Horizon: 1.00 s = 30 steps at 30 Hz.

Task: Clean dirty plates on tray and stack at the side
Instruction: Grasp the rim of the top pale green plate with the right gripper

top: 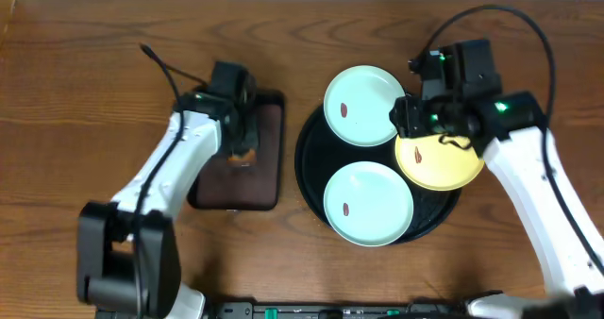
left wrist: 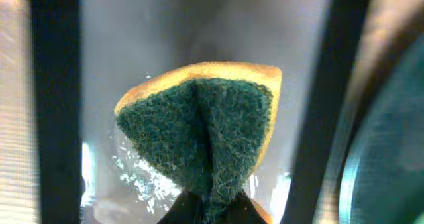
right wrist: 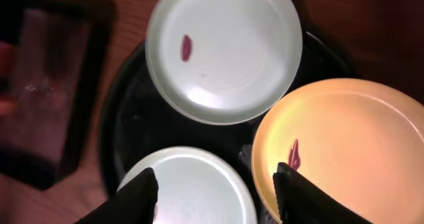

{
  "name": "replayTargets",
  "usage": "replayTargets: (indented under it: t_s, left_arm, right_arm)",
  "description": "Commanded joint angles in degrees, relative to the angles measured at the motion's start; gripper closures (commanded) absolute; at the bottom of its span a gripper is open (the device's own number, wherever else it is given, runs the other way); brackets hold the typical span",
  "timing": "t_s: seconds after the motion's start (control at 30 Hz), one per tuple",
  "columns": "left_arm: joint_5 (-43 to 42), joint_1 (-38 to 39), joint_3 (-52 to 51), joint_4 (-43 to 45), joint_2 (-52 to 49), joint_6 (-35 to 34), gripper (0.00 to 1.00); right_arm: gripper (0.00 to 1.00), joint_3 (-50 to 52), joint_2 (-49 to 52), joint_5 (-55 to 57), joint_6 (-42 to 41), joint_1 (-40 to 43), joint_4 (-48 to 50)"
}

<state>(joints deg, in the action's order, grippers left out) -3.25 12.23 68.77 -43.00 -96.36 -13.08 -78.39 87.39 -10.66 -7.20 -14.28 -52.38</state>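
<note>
The round black tray (top: 309,168) holds three plates, each with a small brown smear: a mint-green plate (top: 363,105) at the back, a second mint-green plate (top: 368,203) at the front, and a yellow plate (top: 444,163) at the right. My left gripper (top: 238,147) is over the brown rectangular tray, shut on a yellow sponge with a green scouring face (left wrist: 199,118), which is folded between the jaws (left wrist: 212,211). My right gripper (top: 412,118) hovers open and empty above the plates; in its wrist view the fingers (right wrist: 215,194) span the front mint plate (right wrist: 192,184) and the yellow plate (right wrist: 351,144).
A smaller dark-brown rectangular tray (top: 269,177) lies left of the black tray, wet and shiny in the left wrist view (left wrist: 132,171). Bare wooden table surrounds both trays. The back mint plate (right wrist: 225,52) overhangs the black tray's rim (right wrist: 122,124).
</note>
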Motion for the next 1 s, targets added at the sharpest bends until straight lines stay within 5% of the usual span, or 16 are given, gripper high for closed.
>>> replayTargets:
  t_s: [0.0,0.53,0.97]
  left_arm:
    - [-2.3,0.1,4.1,-0.9,2.8,0.5,0.92]
    - [-8.3,0.1,4.1,-3.2,5.1,0.1,0.93]
    - [-8.3,0.1,4.1,-1.2,5.4,0.1,0.93]
  right_arm:
    - [0.49,-1.4,5.6,0.5,0.0,1.9,2.4]
    - [0.47,-1.4,23.6,1.2,-0.9,8.9,19.5]
    - [0.62,-1.4,30.7,-2.5,-0.9,8.1,26.2]
